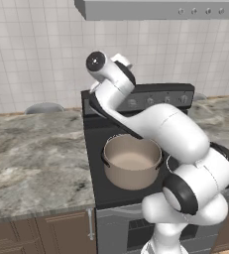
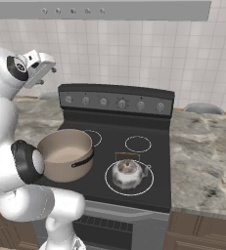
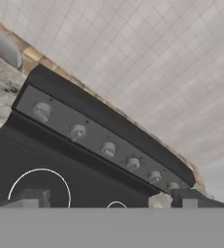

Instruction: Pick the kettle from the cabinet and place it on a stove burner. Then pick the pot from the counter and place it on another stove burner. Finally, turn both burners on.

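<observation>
Beige-tan pot [image 2: 65,155] with dark handles, shiny silver kettle [image 2: 127,174], black glass stove [image 2: 134,161] with grey knobs [image 2: 103,102], grey-brown veined counter [image 1: 31,158], white tiled wall [image 2: 134,53].

Two base views look down on the stove [image 2: 119,161] from either front side — hand view close, tilted, facing its knobs [image 3: 107,149].

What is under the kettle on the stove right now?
The kettle sits inside a white burner ring on the black glass top of the stove, front right. The ring's outline shows all around it; the glass directly beneath the kettle is covered.
</observation>
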